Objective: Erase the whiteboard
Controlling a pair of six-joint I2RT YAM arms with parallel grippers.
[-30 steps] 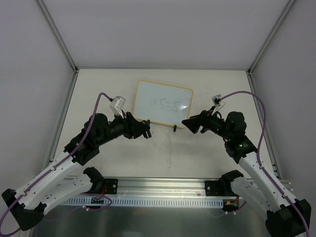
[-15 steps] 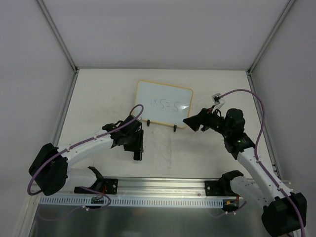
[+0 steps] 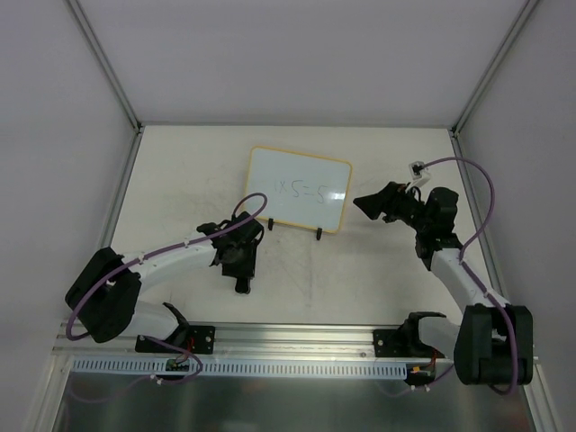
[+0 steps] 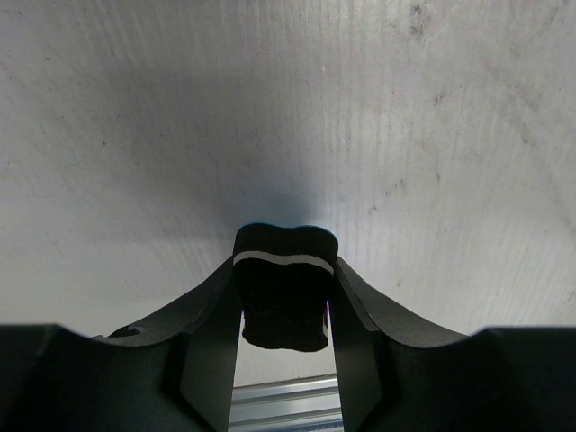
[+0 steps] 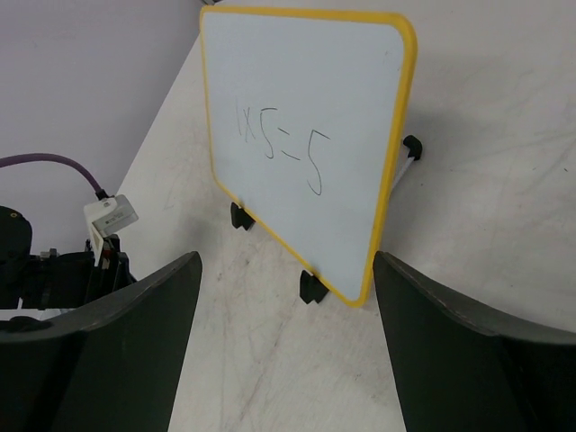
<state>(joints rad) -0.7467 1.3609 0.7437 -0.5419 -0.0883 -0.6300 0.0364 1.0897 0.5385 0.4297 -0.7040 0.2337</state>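
The whiteboard (image 3: 299, 189) stands tilted on two black clip feet (image 3: 319, 236) at the middle of the table, with dark handwriting on it. My left gripper (image 3: 241, 281) is low over the table in front of the board's left side, pointing nearly straight down. In the left wrist view it (image 4: 284, 310) is shut on a dark eraser block (image 4: 284, 283) with a white stripe. My right gripper (image 3: 364, 202) is open and empty just right of the board. In the right wrist view the whiteboard (image 5: 306, 126) lies ahead of the open gripper (image 5: 286, 263).
An aluminium rail (image 3: 288, 346) runs along the near edge, also seen in the left wrist view (image 4: 283, 400). Metal frame posts (image 3: 106, 67) and white walls close the sides and back. Purple cables (image 3: 468, 175) loop off both arms.
My left gripper swung back from the board's lower left corner toward the near edge. My right gripper drew back to the right, away from the board.
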